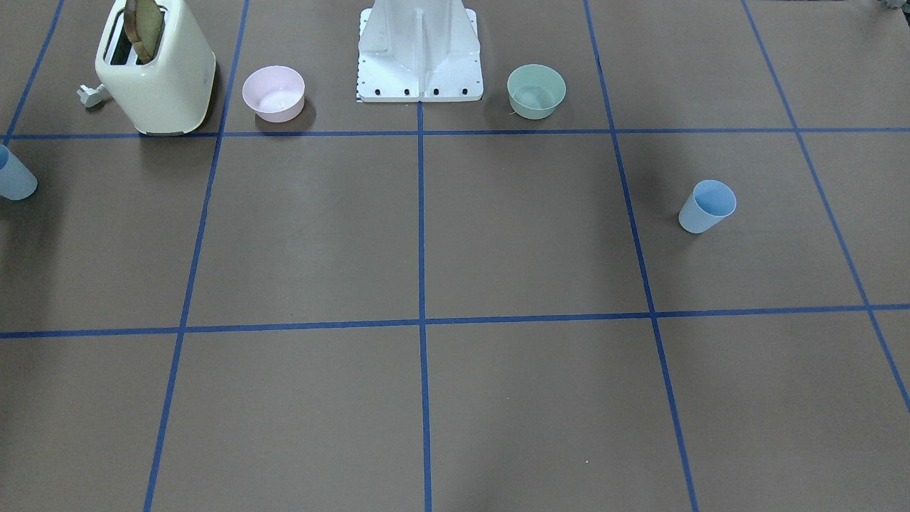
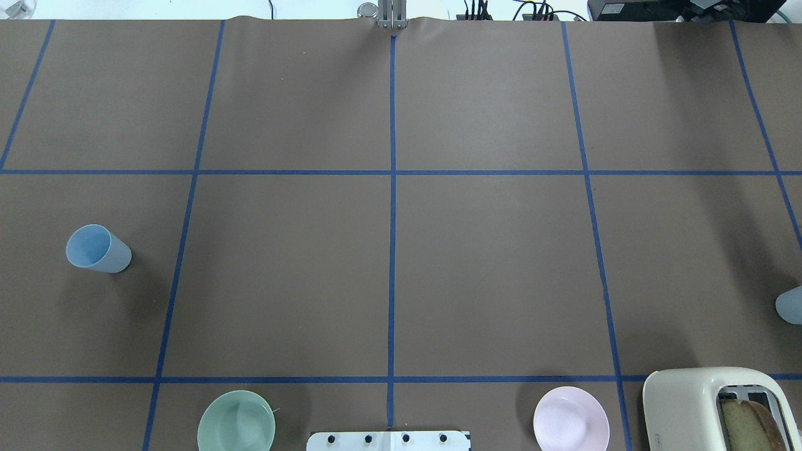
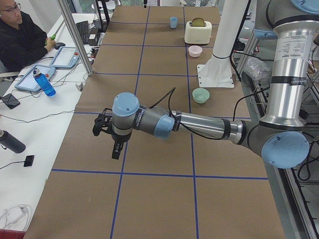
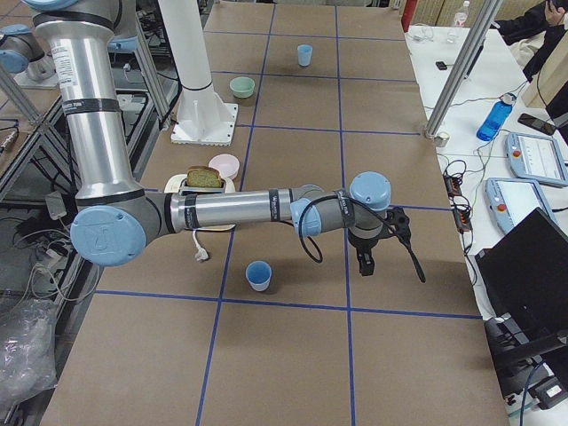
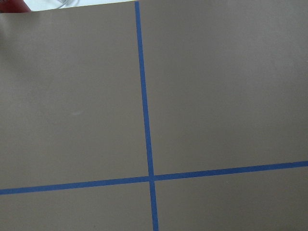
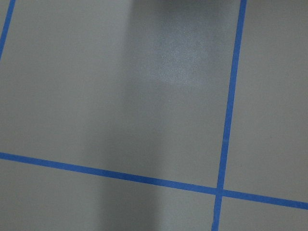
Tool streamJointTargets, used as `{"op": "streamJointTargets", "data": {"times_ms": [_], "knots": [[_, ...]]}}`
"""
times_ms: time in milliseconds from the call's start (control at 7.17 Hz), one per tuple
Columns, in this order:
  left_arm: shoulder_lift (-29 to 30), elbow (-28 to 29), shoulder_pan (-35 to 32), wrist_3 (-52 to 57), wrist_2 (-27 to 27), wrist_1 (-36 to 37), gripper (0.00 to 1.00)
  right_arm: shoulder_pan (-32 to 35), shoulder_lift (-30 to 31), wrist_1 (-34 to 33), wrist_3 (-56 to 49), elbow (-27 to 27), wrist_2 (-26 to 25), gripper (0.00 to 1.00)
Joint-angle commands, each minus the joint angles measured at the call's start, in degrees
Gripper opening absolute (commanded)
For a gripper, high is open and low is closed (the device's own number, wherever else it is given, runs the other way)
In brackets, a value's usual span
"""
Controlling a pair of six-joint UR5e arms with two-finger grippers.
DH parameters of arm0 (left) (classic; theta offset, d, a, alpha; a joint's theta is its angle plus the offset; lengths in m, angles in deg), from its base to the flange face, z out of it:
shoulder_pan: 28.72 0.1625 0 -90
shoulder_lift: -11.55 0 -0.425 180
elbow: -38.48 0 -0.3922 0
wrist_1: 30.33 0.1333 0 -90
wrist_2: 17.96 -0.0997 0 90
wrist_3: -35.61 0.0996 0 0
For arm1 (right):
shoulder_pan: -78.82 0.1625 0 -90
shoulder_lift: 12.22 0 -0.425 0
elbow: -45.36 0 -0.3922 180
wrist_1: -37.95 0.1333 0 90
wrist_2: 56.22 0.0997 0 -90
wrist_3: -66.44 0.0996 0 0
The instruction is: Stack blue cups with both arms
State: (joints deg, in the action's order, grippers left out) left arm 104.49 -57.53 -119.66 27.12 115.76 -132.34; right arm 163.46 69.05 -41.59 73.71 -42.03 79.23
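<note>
Left blue cup (image 2: 98, 248) upright, mouth up, on the table's left side; right blue cup (image 2: 791, 305) upright at the right edge, near the toaster (image 2: 720, 407); the two are well apart, not stacked. Left gripper (image 3: 114, 149) and right gripper (image 4: 365, 260) hang over bare table, each farther out than its cup and clear of it. Both show only in side views, so can't tell if fingers are apart or together.

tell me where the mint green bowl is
Overhead view: the mint-green bowl sits at the bottom edge, left of the white base, on the robot's left.
</note>
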Motion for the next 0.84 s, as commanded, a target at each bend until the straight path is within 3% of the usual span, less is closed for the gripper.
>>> {"op": "streamJointTargets", "data": {"times_ms": [0,419,698], "knots": [[-0.04,-0.14,-0.02,0.05,0.22,-0.12,0.98,0.00,0.28,0.26,0.02,0.03,0.07,1.00],[-1.71,-2.33,0.24,-0.30,0.49,-0.56,0.98,0.00,0.02,0.62,0.37,-4.79,-3.68,1.00],[-1.02,-2.25,1.99,-2.57,0.49,-0.47,0.98,-0.09,7.28,5.41,0.38,-5.85,-1.62,1.00]]}}
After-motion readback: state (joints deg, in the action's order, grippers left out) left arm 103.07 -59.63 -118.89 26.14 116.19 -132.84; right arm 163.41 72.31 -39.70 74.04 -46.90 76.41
